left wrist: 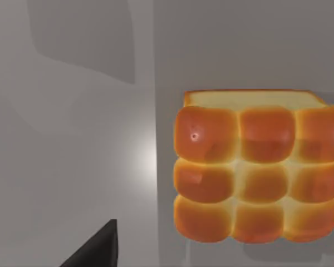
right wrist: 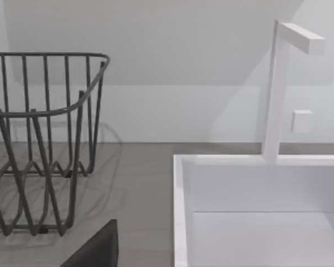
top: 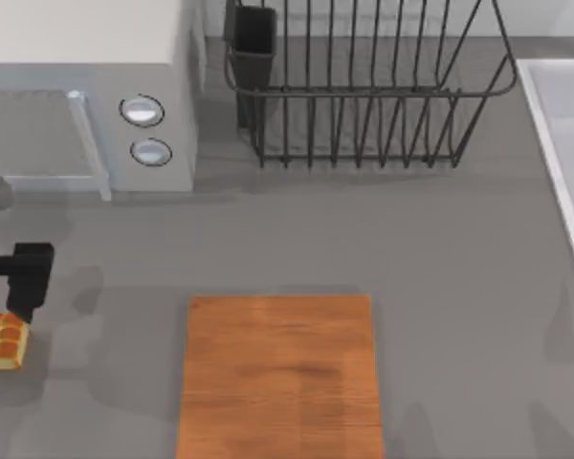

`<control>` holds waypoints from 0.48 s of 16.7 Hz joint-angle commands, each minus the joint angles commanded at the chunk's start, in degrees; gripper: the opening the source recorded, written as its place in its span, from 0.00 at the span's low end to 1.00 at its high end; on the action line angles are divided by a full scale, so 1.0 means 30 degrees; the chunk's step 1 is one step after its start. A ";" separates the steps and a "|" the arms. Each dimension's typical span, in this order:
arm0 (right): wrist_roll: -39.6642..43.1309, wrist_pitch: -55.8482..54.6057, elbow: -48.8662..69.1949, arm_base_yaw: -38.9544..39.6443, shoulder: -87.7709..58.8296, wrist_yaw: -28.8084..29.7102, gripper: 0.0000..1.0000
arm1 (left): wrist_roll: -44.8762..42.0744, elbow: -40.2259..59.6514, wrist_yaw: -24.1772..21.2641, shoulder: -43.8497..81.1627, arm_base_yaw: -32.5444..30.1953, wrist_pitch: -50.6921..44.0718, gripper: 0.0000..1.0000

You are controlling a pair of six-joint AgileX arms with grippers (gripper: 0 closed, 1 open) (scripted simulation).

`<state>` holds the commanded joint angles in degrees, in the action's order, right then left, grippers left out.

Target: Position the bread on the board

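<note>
The bread (top: 0, 341) is a small golden-orange block of rolls lying on the grey table at the far left edge, well left of the board. In the left wrist view the bread (left wrist: 256, 172) lies close below the camera, free on the table. My left gripper (top: 25, 287) hovers just behind the bread, a little above it and not holding it. The board (top: 280, 378) is a large orange-brown wooden rectangle at the front middle, with nothing on it. A dark part of my right gripper (right wrist: 94, 251) shows in the right wrist view, near the sink.
A microwave (top: 86, 105) stands at the back left. A dark wire dish rack (top: 364, 96) stands at the back middle, and the rack (right wrist: 39, 144) also appears in the right wrist view. A white sink (top: 569, 163) with its faucet (right wrist: 278, 94) lines the right side.
</note>
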<state>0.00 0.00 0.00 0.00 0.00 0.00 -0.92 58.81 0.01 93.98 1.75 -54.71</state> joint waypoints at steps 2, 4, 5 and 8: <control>0.0000 0.0000 0.0000 0.0000 0.0000 0.0000 1.00 | 0.0003 -0.0059 -0.0005 -0.0065 -0.0091 0.0044 1.00; 0.0000 0.0000 0.0000 0.0000 0.0000 0.0000 1.00 | 0.0023 -0.0278 -0.0002 0.0119 -0.0057 0.0362 1.00; 0.0000 0.0000 0.0000 0.0000 0.0000 0.0000 1.00 | 0.0024 -0.0537 0.0000 0.0352 -0.0037 0.0807 1.00; 0.0000 0.0000 0.0000 0.0000 0.0000 0.0000 1.00 | -0.0025 -0.1619 -0.0003 0.1430 -0.0005 0.3185 1.00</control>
<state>0.00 0.00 0.00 0.00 0.00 0.00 -0.99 53.95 0.00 98.27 1.74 -45.15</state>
